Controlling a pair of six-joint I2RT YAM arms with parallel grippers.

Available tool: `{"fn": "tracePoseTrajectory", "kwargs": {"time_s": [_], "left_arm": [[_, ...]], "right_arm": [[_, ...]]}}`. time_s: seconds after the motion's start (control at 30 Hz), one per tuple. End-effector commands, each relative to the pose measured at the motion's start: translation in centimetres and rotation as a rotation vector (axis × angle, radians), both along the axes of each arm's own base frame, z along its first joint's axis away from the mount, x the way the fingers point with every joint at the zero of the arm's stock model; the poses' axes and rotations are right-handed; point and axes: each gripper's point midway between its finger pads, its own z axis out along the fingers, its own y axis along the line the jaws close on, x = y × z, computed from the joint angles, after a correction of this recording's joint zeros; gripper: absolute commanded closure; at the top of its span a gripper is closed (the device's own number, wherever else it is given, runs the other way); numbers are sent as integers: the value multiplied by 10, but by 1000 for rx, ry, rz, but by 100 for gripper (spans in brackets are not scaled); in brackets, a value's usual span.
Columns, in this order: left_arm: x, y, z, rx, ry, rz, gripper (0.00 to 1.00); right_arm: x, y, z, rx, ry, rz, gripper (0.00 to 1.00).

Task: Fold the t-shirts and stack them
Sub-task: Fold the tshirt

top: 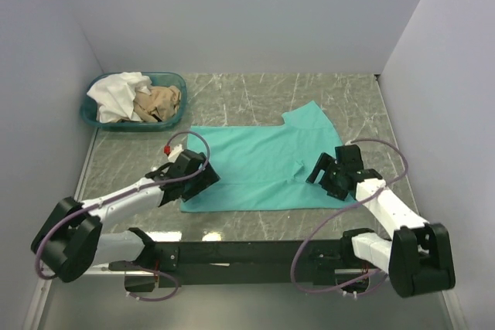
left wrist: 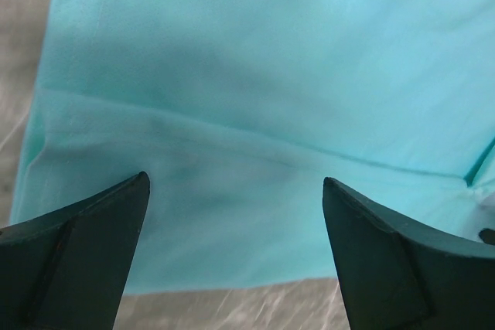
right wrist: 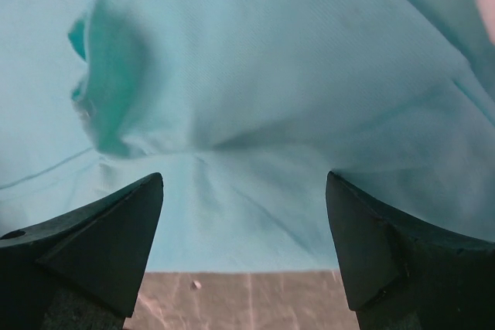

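Observation:
The teal-green t-shirt [top: 263, 166] lies spread on the marble table, partly folded, one sleeve pointing to the back right. My left gripper [top: 203, 178] is open over the shirt's near left corner. In the left wrist view the shirt [left wrist: 255, 113] fills the frame, its near edge between my open fingers [left wrist: 93, 229]. My right gripper [top: 323, 177] is open over the shirt's near right edge; the right wrist view shows wrinkled cloth [right wrist: 255, 113] between its fingers [right wrist: 387, 245]. A white t-shirt [top: 117, 95] and a tan-beige one [top: 161, 103] lie crumpled in the basket.
The shallow teal basket [top: 91, 118] stands at the back left corner of the table. Grey walls close in the table on the left, back and right. The arms' black base rail [top: 247, 256] runs along the near edge.

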Motion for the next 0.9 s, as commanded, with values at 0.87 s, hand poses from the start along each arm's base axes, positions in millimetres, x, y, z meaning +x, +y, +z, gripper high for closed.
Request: {"fn": "tracePoseTrajectory", "kwargs": {"time_s": [0.87], "left_arm": [[124,53,84,177,-177,211,0]], "right_arm": [[104,138,39,-47,-110,342,7]]}}
